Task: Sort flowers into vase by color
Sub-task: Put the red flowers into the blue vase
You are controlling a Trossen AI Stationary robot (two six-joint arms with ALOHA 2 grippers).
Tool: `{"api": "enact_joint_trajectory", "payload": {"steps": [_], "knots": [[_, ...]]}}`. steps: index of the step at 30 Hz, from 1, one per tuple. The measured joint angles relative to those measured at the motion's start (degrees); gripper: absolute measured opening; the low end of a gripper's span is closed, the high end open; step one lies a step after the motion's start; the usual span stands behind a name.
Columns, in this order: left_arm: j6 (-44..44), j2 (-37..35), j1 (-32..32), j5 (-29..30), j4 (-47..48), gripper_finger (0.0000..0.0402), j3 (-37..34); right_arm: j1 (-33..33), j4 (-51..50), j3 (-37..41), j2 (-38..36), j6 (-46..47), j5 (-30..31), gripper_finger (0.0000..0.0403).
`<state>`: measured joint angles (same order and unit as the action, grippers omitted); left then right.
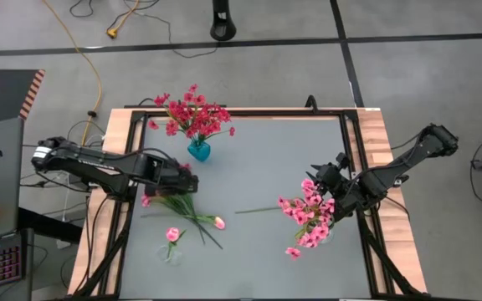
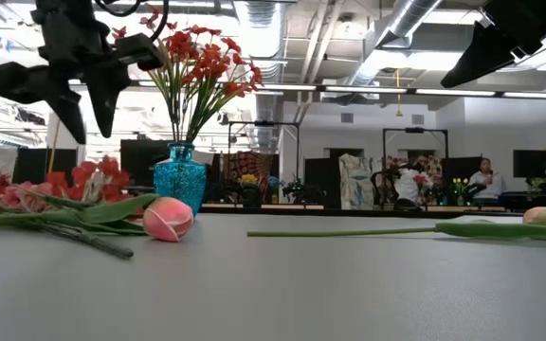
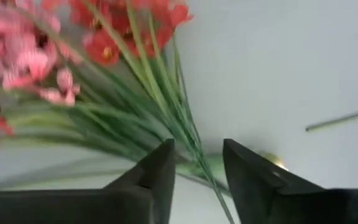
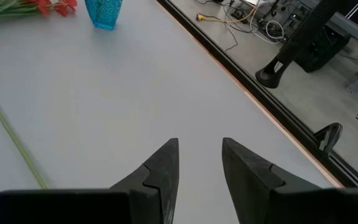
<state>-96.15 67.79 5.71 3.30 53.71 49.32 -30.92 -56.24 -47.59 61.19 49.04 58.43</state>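
Observation:
A blue vase at the table's far side holds red flowers. A loose pile of red and pink flowers lies on the table toward its left edge, with a pale pink bud at its near end. My left gripper hangs open above the pile's green stems, pointing down and clear of them. A bunch of pink flowers stands at the right, where my right gripper waits open with nothing between its fingers.
One long green stem lies flat on the middle of the table. A single pink bloom sits near the front left. The wooden table frame borders the grey top, and cables lie on the floor beyond.

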Motion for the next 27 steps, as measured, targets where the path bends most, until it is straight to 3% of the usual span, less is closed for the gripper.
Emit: {"api": "enact_joint_trajectory", "payload": {"steps": [7,16,27], "knots": [[-6.2,4.5,1.5,-2.7,-0.7,0.0173,0.0,0.0,0.0,0.0,0.0,0.0,0.0,0.0148],[-10.0,12.6,1.5,-5.6,-3.0,0.0176,0.0,0.0,0.0,0.0,0.0,0.0,0.0,0.0148],[-9.4,19.6,1.4,-4.2,-5.9,0.0176,0.0,0.0,0.0,0.0,0.0,0.0,0.0,0.0148]]}}
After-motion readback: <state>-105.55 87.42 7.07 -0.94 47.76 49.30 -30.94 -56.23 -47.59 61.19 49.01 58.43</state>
